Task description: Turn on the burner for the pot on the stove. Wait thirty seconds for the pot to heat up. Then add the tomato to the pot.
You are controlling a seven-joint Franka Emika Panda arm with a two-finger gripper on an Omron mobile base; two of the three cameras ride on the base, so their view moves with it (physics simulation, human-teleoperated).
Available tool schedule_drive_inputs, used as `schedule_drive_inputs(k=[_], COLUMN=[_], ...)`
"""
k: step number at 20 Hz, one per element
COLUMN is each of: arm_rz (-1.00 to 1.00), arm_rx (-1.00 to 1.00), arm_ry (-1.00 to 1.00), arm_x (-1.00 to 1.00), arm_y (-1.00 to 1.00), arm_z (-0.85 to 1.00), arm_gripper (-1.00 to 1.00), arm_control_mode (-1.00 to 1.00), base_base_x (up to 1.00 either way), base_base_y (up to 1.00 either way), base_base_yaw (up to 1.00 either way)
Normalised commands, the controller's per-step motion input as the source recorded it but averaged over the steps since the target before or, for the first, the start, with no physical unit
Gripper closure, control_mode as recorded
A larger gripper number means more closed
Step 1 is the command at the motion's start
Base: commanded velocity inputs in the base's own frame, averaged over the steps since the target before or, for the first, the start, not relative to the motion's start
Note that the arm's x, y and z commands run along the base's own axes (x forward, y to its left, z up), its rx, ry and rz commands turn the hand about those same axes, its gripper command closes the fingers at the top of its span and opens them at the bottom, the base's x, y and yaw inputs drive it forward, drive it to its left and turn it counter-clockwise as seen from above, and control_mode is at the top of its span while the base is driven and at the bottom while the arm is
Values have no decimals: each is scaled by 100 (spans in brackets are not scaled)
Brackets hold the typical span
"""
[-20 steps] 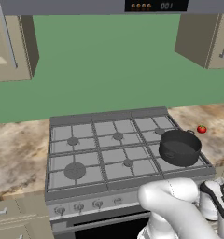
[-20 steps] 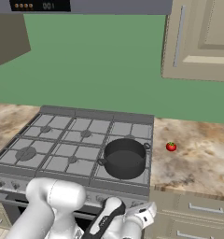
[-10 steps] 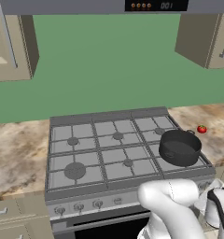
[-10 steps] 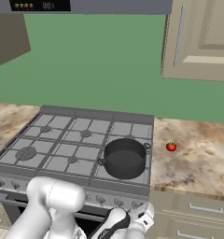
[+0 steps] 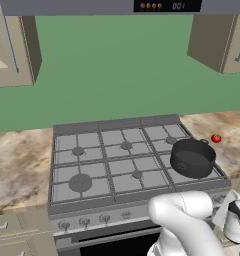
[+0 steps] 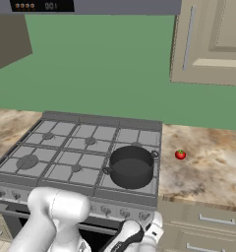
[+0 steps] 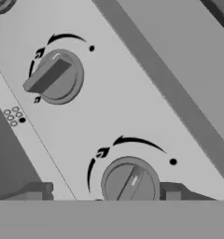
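From my remote seat, working left to right, I see the stove (image 5: 117,165) with its dark grates between marbled counters, the pot (image 5: 192,158) sitting on its front right burner, and the tomato (image 5: 216,138) resting on the counter (image 5: 232,145) just past the stove's right edge, apart from the pot. Through the hand camera the gripper (image 7: 101,191) sits low against the stove's front panel, its spread fingertips (image 7: 34,191) flanking the nearer knob (image 7: 130,183), not visibly touching it, with a second knob (image 7: 55,76) farther along.
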Motion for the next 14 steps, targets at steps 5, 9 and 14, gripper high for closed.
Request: schedule_drive_inputs(k=[5, 9, 14], arm_rz=[61, 60, 72], arm_rx=[-42, -38, -26], arm_ry=[-33, -34, -25], arm_x=[-73, -73, -48], arm_y=[-1, 0, 0], arm_z=[80, 88, 60], arm_gripper=[-100, -100, -100], arm_control_mode=[-100, -100, -100], base_base_x=[0, 0, 0], base_base_y=[0, 0, 0], base_base_yaw=[0, 0, 0])
